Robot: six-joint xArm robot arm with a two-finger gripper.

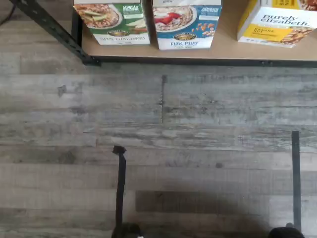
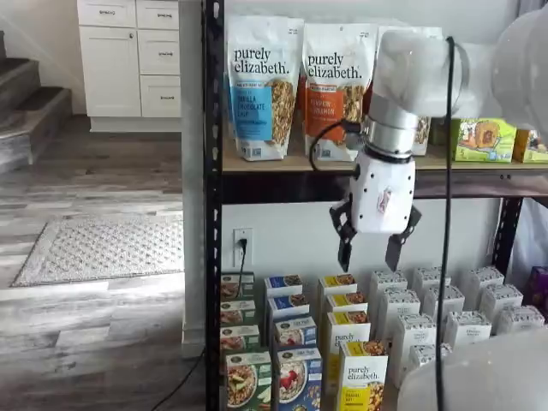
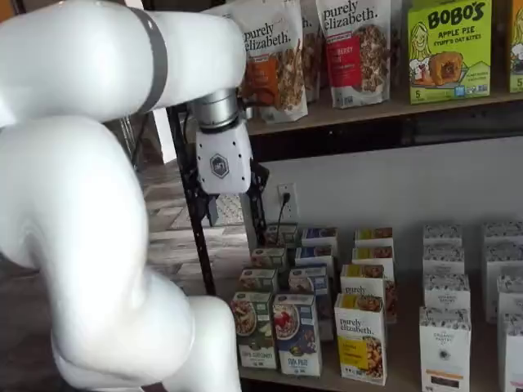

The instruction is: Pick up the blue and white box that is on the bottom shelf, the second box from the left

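The gripper [image 2: 370, 250] hangs in the middle of the picture, fingers wide apart, high above the blue and white box [image 2: 298, 378].

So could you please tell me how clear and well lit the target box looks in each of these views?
Wrist view: the blue and white box is evenly lit, slightly soft, its top cropped. Shelf views: sharp; in one the frame edge crops it. The gripper hangs open, unblurred.

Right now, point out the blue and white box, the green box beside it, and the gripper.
blue and white box [image 2: 298, 378]: a shelf view, on its front picture.
green box [image 2: 247, 383]: a shelf view, on its front face.
gripper [image 2: 373, 250]: a shelf view, midway between its open black fingers.
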